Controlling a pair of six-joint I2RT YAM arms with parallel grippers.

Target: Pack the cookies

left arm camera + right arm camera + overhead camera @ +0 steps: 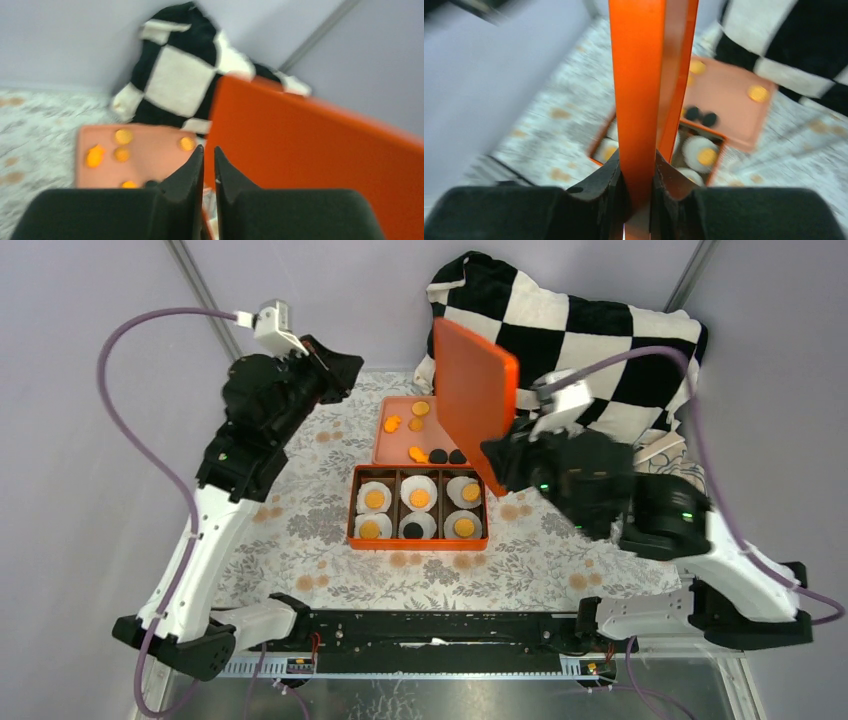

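Note:
An orange box with six cells holds white liners, each with a cookie: five orange-yellow ones and a black one. Behind it, a flat pale-orange tray carries loose orange cookies and two black cookies. My right gripper is shut on the lower edge of an orange lid, held upright above the box's right side. In the right wrist view the lid stands clamped in the gripper, with the box below. My left gripper is raised at the far left, shut and empty; it also shows in the left wrist view.
A black-and-white checked pillow lies at the back right, behind the lid. A floral cloth covers the table. Grey walls close in on the left, back and right. The left wrist view shows the tray and the lid ahead.

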